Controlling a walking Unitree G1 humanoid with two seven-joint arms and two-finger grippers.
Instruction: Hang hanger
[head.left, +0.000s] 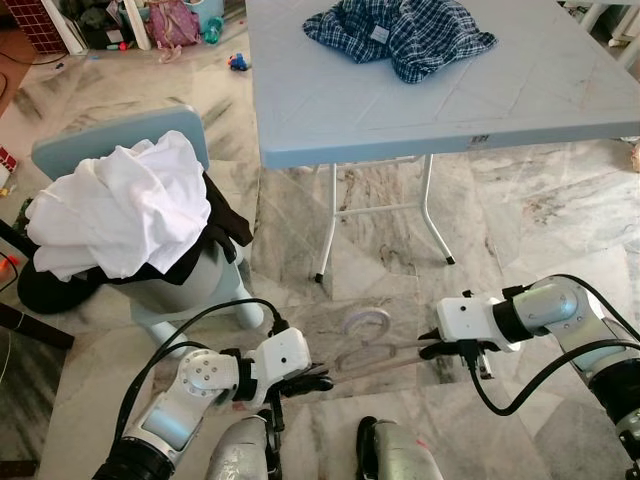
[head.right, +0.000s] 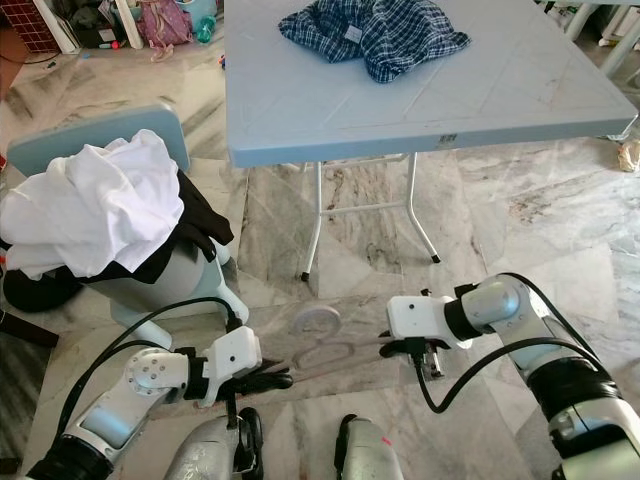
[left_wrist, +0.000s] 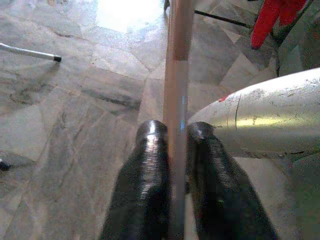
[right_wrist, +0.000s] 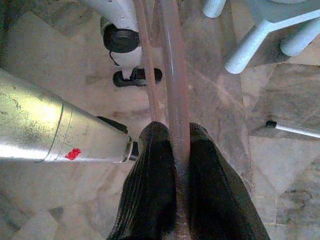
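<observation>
Clear plastic hanger (head.left: 368, 345): pinched at either end by left gripper (head.left: 318, 381) and right gripper (head.left: 430, 347), low over marble floor (head.left: 520, 220); hanging not yet done.

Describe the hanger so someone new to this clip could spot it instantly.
In front of the pale blue table, low over the marble floor, the left hand and right hand each pinch one end of the hanger. It is clear pinkish plastic, nearly see-through, with its hook curling toward the table.
</observation>
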